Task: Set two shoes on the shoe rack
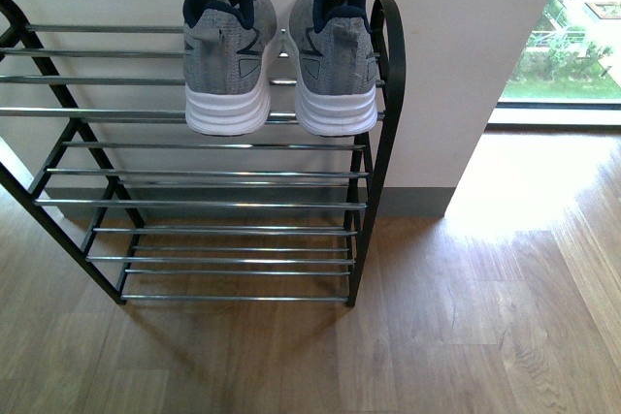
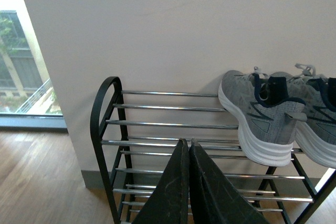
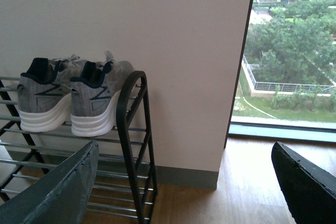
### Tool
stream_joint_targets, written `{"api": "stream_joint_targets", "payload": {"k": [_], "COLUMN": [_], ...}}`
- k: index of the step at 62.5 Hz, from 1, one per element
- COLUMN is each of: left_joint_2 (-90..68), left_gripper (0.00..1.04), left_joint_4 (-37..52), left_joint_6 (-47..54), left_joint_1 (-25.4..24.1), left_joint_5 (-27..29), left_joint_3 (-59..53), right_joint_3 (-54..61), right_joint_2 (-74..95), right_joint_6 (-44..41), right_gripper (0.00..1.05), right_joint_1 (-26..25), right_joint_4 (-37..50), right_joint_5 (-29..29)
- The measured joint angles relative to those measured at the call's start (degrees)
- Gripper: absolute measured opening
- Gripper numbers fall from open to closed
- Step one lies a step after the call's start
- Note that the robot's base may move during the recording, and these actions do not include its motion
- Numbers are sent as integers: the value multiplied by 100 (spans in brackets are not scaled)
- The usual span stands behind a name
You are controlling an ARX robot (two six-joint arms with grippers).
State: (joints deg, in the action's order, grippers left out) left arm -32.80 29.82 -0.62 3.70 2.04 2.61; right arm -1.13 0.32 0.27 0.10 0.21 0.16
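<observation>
As the front view shows them, shoes: the left sneaker (image 1: 229, 50) and right sneaker (image 1: 335, 55) stand side by side on the top tier of the shoe rack (image 1: 386, 143), at its right end.
Front view, long axis: each runs front to back across the rack's bars, with the heel toward the robot and the toe toward the wall behind the rack.
Front view, hidden: the toes are behind the heels, the rack's left end is cut off, and neither arm appears.
Left wrist view, jaws: the left gripper (image 2: 188, 142) has its two dark fingers pressed together with nothing between them.
Left wrist view, shoes: both lie up and off toward the rack's far end, well apart from the fingertips, which point at the middle bars.
Left wrist view, cut off: the right sneaker (image 2: 317, 124) runs out of the picture, and the fingers cover the rack's lower tiers.
Right wrist view, jaws: the right gripper (image 3: 185, 145) is spread wide and holds nothing.
Right wrist view, shoes: both sit just inside the rack's rounded side top, ahead of one finger.
Right wrist view, hard to make out: laces and toes blur against the wall.
Nearer arm: probably the left, since the pair looks larger in its wrist view.
Task standing: the placing looks done, so any coming move is likely a retreat clear of the rack.
</observation>
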Motion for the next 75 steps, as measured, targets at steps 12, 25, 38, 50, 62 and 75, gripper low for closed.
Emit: {"api": "stream_joint_targets", "payload": {"k": [12, 25, 38, 50, 62, 75], "left_joint_2": [415, 1073, 1589, 2015, 2277, 3171], "left_gripper": [1, 1, 1, 1, 1, 1], "left_joint_4": [-166, -787, -1287, -1714, -1976, -2962], "left_joint_6": [2, 2, 2, 2, 2, 4], "left_joint_1": [-341, -345, -345, -345, -345, -348], "left_joint_5": [-190, -192, -192, -192, -192, -190], "left_joint_3": [-184, -184, -184, -184, -184, -184], "right_joint_3": [0, 0, 0, 0, 0, 0], "right_joint_2": [0, 0, 0, 0, 0, 0], "right_joint_6": [0, 2, 0, 0, 0, 0], "right_gripper": [95, 95, 95, 95, 95, 95], "right_joint_1": [0, 0, 0, 0, 0, 0], "right_joint_4": [-2, -2, -2, -2, -2, -2], "right_joint_5": [0, 0, 0, 0, 0, -2]}}
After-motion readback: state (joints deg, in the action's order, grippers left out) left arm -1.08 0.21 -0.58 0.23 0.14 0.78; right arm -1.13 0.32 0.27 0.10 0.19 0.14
